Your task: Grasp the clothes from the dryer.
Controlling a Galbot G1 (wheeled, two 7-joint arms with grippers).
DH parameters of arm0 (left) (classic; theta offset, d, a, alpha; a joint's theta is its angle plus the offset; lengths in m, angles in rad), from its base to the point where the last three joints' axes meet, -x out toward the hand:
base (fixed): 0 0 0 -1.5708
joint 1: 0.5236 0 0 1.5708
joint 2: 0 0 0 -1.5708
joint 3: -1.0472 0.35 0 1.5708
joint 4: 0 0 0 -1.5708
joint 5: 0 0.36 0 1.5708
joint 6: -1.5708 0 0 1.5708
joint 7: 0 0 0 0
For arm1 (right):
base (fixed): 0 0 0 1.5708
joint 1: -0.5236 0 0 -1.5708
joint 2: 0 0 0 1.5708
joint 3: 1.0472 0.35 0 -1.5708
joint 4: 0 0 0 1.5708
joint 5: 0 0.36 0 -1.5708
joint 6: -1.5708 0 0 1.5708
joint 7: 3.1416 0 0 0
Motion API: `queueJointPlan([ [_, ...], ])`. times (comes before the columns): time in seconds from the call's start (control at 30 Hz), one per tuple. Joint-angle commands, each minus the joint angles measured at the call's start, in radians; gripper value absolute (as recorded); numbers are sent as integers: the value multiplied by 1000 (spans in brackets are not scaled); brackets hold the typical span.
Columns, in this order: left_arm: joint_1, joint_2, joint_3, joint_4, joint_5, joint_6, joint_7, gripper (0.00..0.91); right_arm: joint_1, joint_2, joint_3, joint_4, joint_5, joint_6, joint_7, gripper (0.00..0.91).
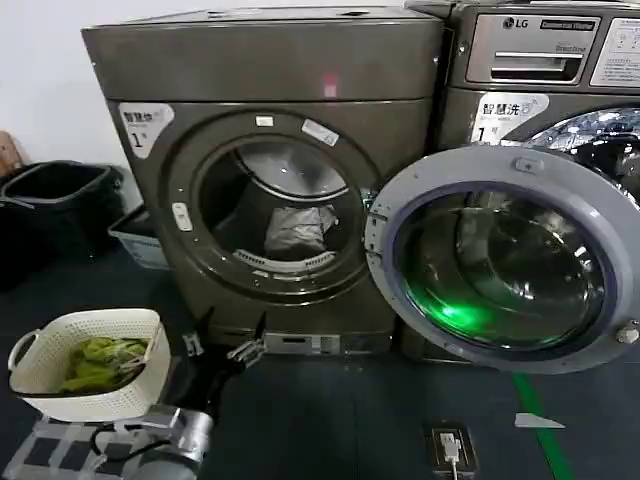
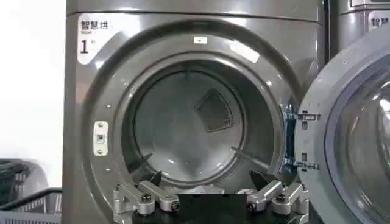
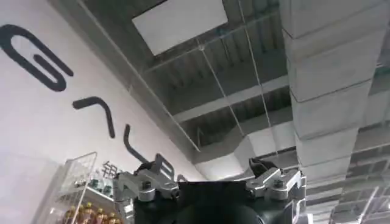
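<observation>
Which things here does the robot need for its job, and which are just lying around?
Needed:
- the clothes inside the drum
- the dryer with its open door
- the left gripper, open, low before the dryer
- the white basket

Just lying around:
- the LG machine
- the black bin

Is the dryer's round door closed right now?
No, the dryer has its door swung wide open to the side, with the clothes visible in the drum.

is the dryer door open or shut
Open. The door is swung out to the right of the dryer, leaving the porthole clear with the clothes lying in the drum.
</observation>
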Motion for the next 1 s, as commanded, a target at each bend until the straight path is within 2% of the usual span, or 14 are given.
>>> queueJointPlan([
  [0.03, -1, 3, 3, -1, -2, -1, 0, 907, -1, 2, 4, 1, 1, 4, -1, 907],
  [1.0, 17, -6, -3, -15, 2, -1, 1, 907, 4, -7, 3, -11, 10, 7, -1, 907],
])
